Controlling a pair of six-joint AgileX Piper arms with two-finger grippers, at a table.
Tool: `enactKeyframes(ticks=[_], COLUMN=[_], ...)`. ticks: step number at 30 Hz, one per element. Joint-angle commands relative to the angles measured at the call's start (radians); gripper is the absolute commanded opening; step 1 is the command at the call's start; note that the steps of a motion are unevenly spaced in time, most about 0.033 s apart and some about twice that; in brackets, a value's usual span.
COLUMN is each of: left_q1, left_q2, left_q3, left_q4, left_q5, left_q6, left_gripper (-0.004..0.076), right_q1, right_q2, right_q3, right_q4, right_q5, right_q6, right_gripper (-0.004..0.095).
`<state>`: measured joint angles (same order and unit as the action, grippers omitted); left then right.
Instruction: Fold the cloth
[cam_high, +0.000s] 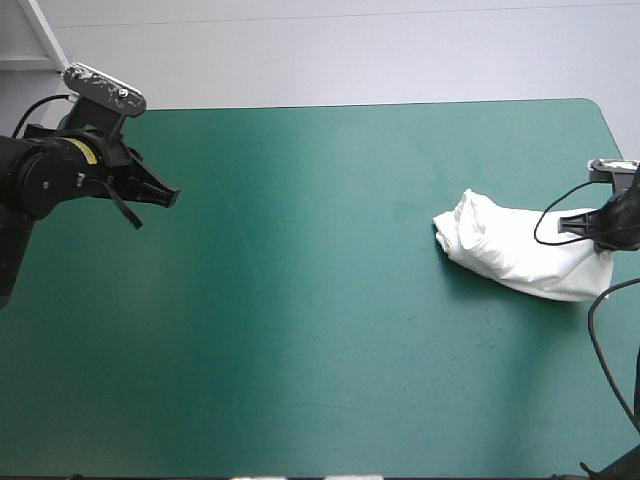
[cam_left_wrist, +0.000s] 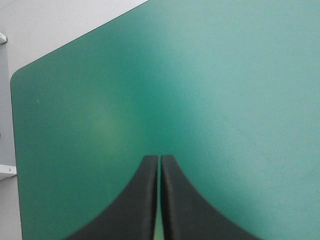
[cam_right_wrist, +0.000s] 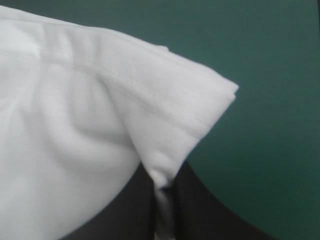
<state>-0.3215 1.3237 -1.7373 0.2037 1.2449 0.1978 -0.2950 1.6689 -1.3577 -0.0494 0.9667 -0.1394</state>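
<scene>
The white T-shirt (cam_high: 515, 250) lies as a crumpled bundle near the table's right edge. My right gripper (cam_high: 578, 226) is at the bundle's right end, shut on the T-shirt. In the right wrist view a pinch of white cloth sits between the black fingers (cam_right_wrist: 192, 200), and a stitched hem of the T-shirt (cam_right_wrist: 150, 95) spreads ahead of them. My left gripper (cam_high: 168, 197) hovers over the far left of the table, shut with nothing in it. In the left wrist view its fingers (cam_left_wrist: 145, 200) meet in a pointed arch over bare teal-green cover (cam_left_wrist: 225, 100).
The teal-green cover (cam_high: 300, 300) stretches bare between the two arms. The table's far edge and rounded far-right corner (cam_high: 590, 105) show at the back. A black cable loop lies over the bundle's right end.
</scene>
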Motion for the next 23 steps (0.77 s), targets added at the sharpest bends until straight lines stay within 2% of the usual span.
enactKeyframes(ticks=[1, 4, 6, 8, 10, 11, 13, 14, 16, 18, 23], left_q1=[-0.002, -0.002, -0.002, -0.002, -0.002, -0.002, -0.002, -0.002, -0.002, -0.002, -0.002], left_q2=[-0.021, -0.023, -0.023, -0.029, -0.042, -0.047, -0.069, -0.087, -0.121, -0.163, -0.284], left_q3=[-0.024, -0.024, -0.025, -0.025, -0.027, -0.027, -0.027, -0.027, -0.027, -0.025, 0.002], left_q4=[0.005, 0.005, 0.017, 0.023, 0.025, 0.025, 0.025, 0.025, 0.041, 0.078, 0.143], left_q5=[-0.008, -0.012, -0.012, -0.016, -0.023, -0.031, -0.041, -0.042, -0.029, -0.01, -0.021], left_q6=[-0.001, 0.004, 0.004, 0.004, 0.004, 0.002, -0.005, -0.008, -0.012, -0.033, -0.085], left_gripper=[0.0019, 0.0019, 0.0019, 0.0019, 0.0019, 0.0019, 0.0019, 0.0019, 0.0019, 0.0019, 0.0019], right_q1=[-0.009, -0.011, -0.011, -0.009, -0.001, 0.003, 0.019, 0.033, 0.057, 0.087, 0.116], right_q2=[-0.053, -0.056, -0.061, -0.071, -0.089, -0.107, -0.159, -0.192, -0.257, -0.338, -0.539], right_q3=[-0.031, -0.031, -0.036, -0.046, -0.066, -0.078, -0.102, -0.115, -0.137, -0.157, -0.165], right_q4=[-0.067, -0.047, -0.002, 0.037, 0.112, 0.166, 0.303, 0.4, 0.502, 0.561, 0.574], right_q5=[-0.028, -0.026, -0.024, -0.005, 0.026, 0.036, 0.048, 0.065, 0.077, 0.069, -0.029], right_q6=[0.017, 0.021, 0.017, 0.017, -0.001, -0.033, -0.104, -0.178, -0.262, -0.302, -0.309], right_gripper=[0.012, 0.0356, 0.0556, 0.0688, 0.0728, 0.0706, 0.0553, 0.0329, -0.003, 0.0007, 0.0])
